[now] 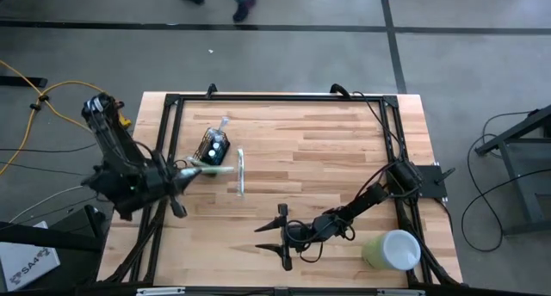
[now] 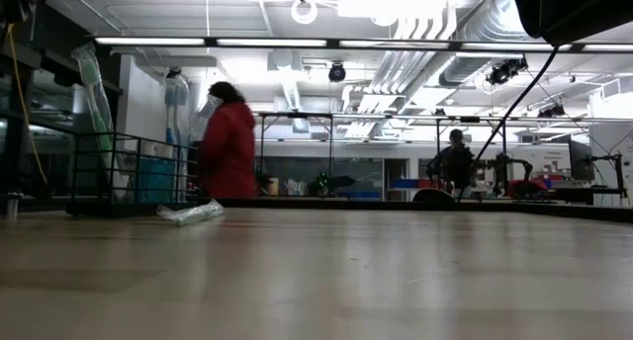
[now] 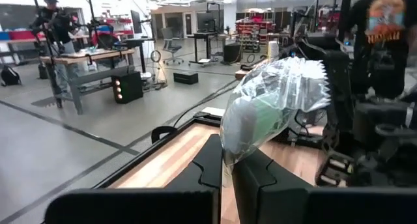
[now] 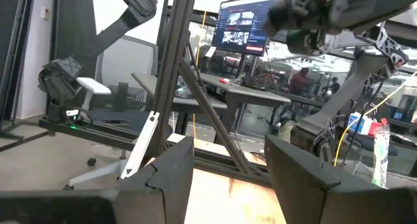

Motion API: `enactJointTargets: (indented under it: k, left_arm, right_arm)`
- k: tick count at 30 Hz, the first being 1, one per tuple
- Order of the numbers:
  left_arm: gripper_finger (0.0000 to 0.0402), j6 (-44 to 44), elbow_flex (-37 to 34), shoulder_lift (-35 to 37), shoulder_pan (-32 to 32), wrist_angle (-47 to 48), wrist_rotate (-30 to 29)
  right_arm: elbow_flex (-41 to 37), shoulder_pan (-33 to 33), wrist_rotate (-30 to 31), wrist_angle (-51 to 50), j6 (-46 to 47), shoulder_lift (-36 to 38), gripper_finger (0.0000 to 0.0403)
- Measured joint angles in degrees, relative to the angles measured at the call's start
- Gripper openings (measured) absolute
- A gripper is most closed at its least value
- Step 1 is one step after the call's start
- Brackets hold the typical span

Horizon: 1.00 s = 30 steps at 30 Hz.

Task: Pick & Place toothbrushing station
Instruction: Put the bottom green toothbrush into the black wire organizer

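The small black wire-mesh holder stands on the wooden table toward its far left, with a clear-wrapped item sticking out at its far side. My left gripper is just left of the holder, shut on a green toothbrush in a clear wrapper. The wrapper also shows in the left wrist view. A second wrapped brush lies flat on the table right of the holder. My right gripper is open and empty near the table's near edge, and its fingers stand apart in the right wrist view. My left gripper pinches the near end of the clear wrapper between its two fingers. The fingers come in about level from the table's left and lie along the brush. The wrapped brush head sticks out past the fingertips toward the holder. It does not touch the table.
A pale green cup with a white inside lies at the near right corner beside the right arm. A black frame runs round the table's edges. A wrapped packet shows on the table in the low view. People move in the room beyond.
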<state>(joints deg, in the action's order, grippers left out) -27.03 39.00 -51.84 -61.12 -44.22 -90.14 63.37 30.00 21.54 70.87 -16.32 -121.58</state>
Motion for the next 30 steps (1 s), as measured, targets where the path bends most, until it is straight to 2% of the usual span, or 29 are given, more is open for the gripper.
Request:
enactJointTargets:
  k: [12, 22, 30]
  left_arm:
    - [0.0005, -3.6, -2.2, 8.0, -3.5, 0.5, 0.0]
    - [0.0005, 3.8, -11.6, 11.6, -7.5, 0.5, 0.2]
    - [0.0005, -2.4, -12.2, 20.9, -7.5, -1.5, 0.0]
  right_arm:
    - [0.0, 0.7, 0.0, -1.4, 4.5, 0.0, 0.0179]
    - [0.0, 1.4, 2.6, -1.7, 4.5, 0.0, 0.0179]
    - [0.0, 1.4, 2.6, -1.7, 4.5, 0.0, 0.0179]
